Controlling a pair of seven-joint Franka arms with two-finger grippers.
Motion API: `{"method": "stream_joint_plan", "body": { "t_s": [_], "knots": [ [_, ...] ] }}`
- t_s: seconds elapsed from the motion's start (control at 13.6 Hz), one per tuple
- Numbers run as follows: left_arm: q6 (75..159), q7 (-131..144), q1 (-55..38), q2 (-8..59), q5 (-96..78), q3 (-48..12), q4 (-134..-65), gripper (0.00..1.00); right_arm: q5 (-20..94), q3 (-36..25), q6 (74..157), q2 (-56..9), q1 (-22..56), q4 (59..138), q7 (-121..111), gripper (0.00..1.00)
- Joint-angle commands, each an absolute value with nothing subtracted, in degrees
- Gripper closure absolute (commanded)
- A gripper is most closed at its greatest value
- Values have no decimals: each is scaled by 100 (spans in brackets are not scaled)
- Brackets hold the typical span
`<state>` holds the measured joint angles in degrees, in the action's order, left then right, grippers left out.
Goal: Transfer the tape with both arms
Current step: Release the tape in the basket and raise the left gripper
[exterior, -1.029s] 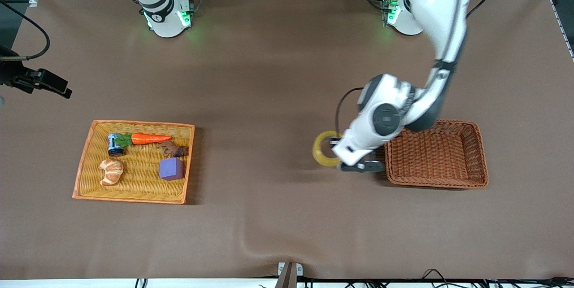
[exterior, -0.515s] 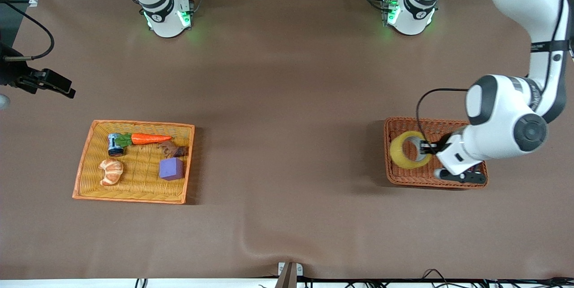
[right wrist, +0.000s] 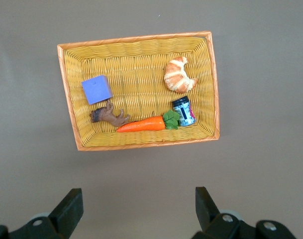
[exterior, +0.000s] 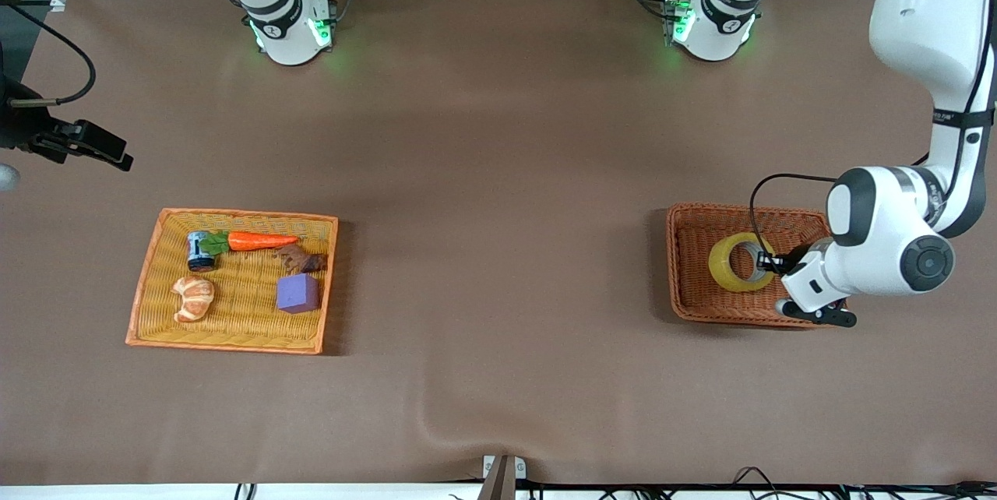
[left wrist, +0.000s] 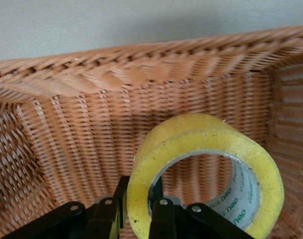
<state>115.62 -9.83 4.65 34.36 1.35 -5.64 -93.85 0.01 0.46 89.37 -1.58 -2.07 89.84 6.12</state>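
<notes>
The tape point(exterior: 736, 262) is a yellowish roll with a grey core. My left gripper point(exterior: 767, 262) is shut on its wall, one finger inside the ring and one outside. It holds the roll roughly flat inside the brown wicker basket point(exterior: 679, 282). In the left wrist view the tape point(left wrist: 206, 169) fills only part of the space between the basket walls point(left wrist: 116, 64), with my left gripper point(left wrist: 140, 185) clamped on it. I cannot tell whether the roll touches the basket floor. My right gripper point(exterior: 109, 153) is open and empty, waiting high over the table at the right arm's end; it also shows in the right wrist view point(right wrist: 137, 204).
A yellow wicker basket point(exterior: 148, 282) toward the right arm's end holds a carrot point(exterior: 257, 241), a croissant point(exterior: 193, 297), a purple cube point(exterior: 297, 293), a small jar point(exterior: 200, 249) and a brown object point(exterior: 302, 258). The basket also shows in the right wrist view point(right wrist: 66, 89). Brown cloth covers the table.
My left arm has carried the tape from beside the brown basket to inside it, toward the left arm's end. The right gripper has barely moved.
</notes>
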Motion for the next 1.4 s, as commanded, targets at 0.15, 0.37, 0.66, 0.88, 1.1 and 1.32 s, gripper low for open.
{"method": "stream_joint_plan", "body": {
  "t_s": [0.15,0.37,0.66,0.88,1.1,1.32],
  "knots": [
    [11663,-1748,659,3350,474,-624,-9246,0,79,97,8894,-185,-202,8938,606,0],
    [11567,-1775,572,2727,475,-659,-9185,0,79,97,8886,-184,-140,8938,615,0],
    [10534,-1776,571,2067,809,-746,-8247,0,79,88,8903,-185,-167,8930,563,0],
    [9669,-664,580,1312,694,-1045,-8121,0,79,62,8912,-193,-193,8938,396,0],
    [9019,304,615,740,467,-1142,-8217,0,88,62,8965,-324,-255,8869,396,0],
    [8886,659,642,449,361,-1151,-8358,0,88,79,9026,-343,-141,8798,413,0]
  ]
}}
